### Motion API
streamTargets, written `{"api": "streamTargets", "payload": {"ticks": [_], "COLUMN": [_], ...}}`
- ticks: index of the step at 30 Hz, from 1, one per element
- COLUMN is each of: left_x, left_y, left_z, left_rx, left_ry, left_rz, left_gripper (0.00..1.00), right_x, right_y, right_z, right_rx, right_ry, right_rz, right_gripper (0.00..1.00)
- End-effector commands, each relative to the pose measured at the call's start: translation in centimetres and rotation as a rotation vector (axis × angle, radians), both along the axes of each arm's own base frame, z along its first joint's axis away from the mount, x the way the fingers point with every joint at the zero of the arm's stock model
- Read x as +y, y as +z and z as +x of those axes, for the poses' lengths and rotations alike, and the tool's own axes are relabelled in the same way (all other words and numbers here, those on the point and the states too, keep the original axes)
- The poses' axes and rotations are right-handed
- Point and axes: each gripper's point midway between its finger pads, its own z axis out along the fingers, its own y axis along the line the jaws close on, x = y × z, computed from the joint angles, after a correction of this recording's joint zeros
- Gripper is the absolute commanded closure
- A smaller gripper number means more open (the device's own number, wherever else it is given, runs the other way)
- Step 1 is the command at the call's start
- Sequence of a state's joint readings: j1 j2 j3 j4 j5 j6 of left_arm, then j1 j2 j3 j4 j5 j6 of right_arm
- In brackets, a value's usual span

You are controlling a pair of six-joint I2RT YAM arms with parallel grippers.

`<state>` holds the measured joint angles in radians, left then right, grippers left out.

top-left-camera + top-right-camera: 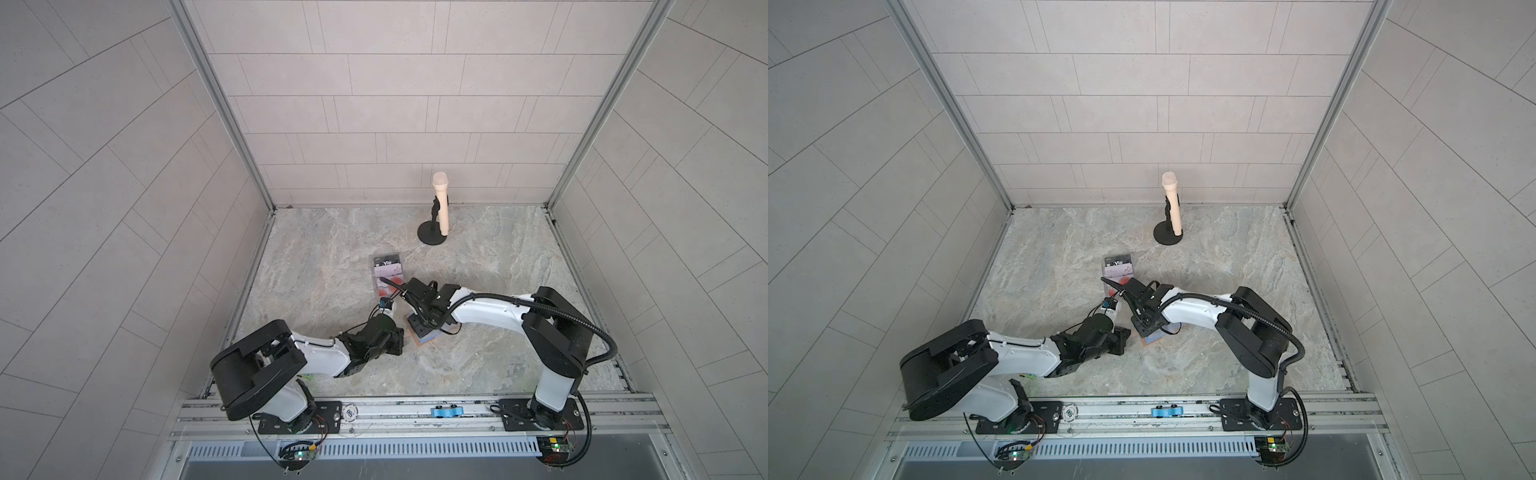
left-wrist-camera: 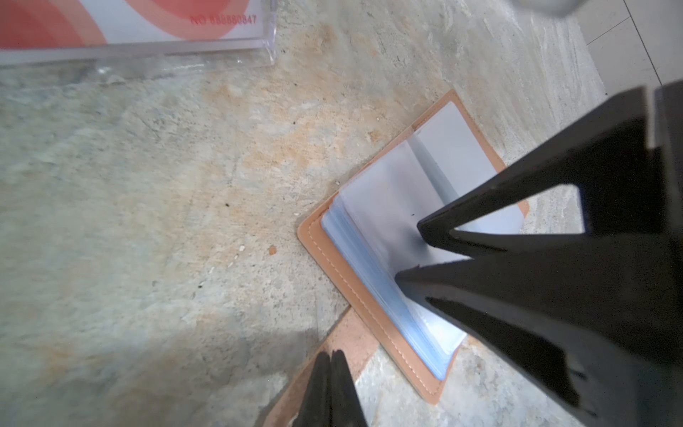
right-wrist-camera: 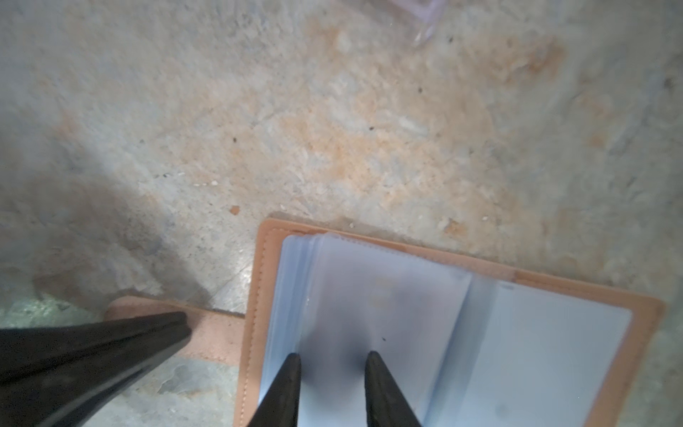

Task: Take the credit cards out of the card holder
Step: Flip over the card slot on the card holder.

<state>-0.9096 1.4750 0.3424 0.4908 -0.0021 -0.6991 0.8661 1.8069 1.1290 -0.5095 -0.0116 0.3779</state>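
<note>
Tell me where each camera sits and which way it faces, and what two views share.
Top views: high over the front rail, looking down on the table; left arm and right arm whole.
Left wrist: on the left arm, looking down past the shut left end effector at the open card holder.
Right wrist: on the right arm, looking down past the open right end effector at the sleeves.
Shared: both wrist views show the card holder and both end effectors.

Left arm (image 1: 320, 353) stretched low, forward and inward. Left pincer (image 2: 330, 354) pointed down, fingers pressed together. Right arm (image 1: 490, 311) bent at elbow, reaching inward. Right pincer (image 3: 333, 354) pointed down, jaws parted with a clear gap. Pincers near each other, not touching.
</note>
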Motion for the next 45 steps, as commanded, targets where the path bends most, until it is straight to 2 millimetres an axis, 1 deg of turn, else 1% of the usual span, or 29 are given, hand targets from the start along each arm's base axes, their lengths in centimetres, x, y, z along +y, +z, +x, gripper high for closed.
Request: {"api": "streamTargets", "payload": {"ticks": [1,6,12,21,31,36,45], "left_x": [3.0,3.1,3.2,3.3,3.3,3.2,3.1], "left_y": [-3.3,-3.3,-3.3,-3.3,-3.3,-3.3,-3.2], "left_z": [-1.8,-1.8,-1.9,-1.8,-1.9,-1.9,-1.8], "left_rx": [0.093,0.092,0.094,0.091,0.091,0.089,0.086], "left_ry": [0.005,0.002,0.003,0.003,0.0,-0.004,-0.008], "left_rz": [0.153,0.157,0.159,0.163,0.163,0.163,0.164], "left_gripper": [1.0,1.0,1.0,1.0,1.0,1.0,1.0], "right_x": [-2.9,-3.5,-4.6,-6.1,-6.9,-7.7,-9.4], "right_y": [-1.1,-0.8,-0.6,0.6,1.6,1.9,2.6], "right_z": [0.1,0.3,0.7,1.3,1.6,1.6,1.6], "right_rx": [0.011,0.006,-0.021,-0.079,-0.108,-0.106,-0.086], "right_ry": [-0.031,-0.039,-0.047,-0.073,-0.092,-0.11,-0.151], "right_rz": [-0.112,-0.122,-0.184,-0.248,-0.268,-0.28,-0.238], "right_gripper": [0.67,0.67,0.67,0.67,0.67,0.67,0.66]}}
